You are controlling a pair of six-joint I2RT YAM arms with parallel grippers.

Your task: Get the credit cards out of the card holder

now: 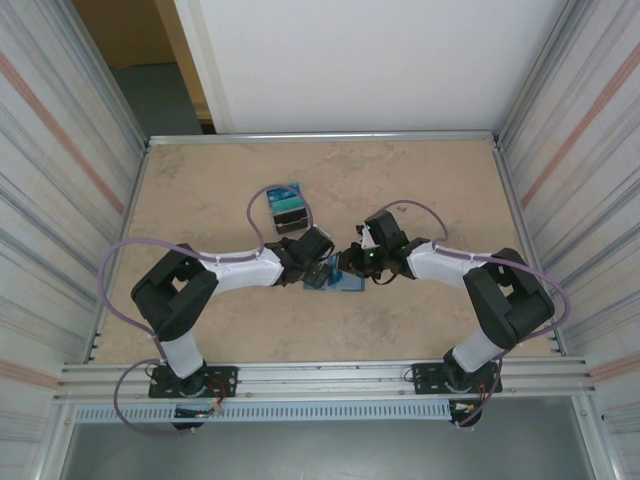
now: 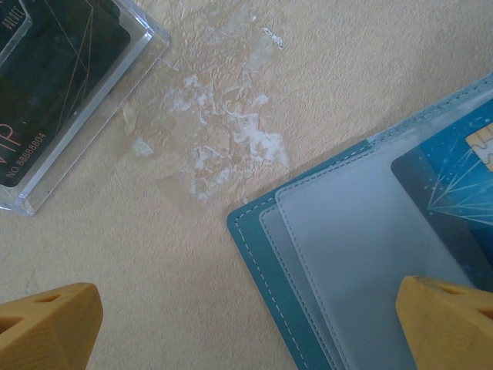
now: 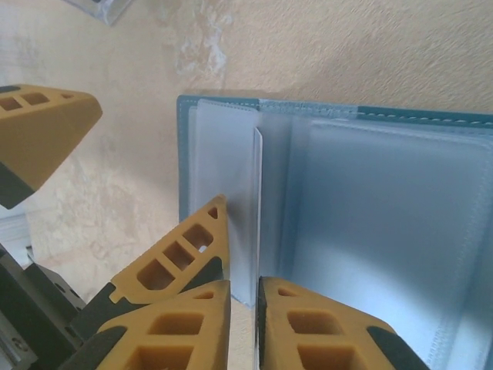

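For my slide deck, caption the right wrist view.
Right gripper, jaws nearly together, straddles a blue credit card over the open card holder on the table.

1. The top camera looks down from high behind the arms, far above the left gripper (image 1: 325,272) and right gripper (image 1: 346,267).
2. Each wrist camera looks down past its own gripper, very close.
3. Both share the card holder (image 2: 347,254) (image 3: 370,216) below.

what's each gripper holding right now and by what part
Right gripper pinches a blue credit card by its edge. Left gripper is open, holding nothing.
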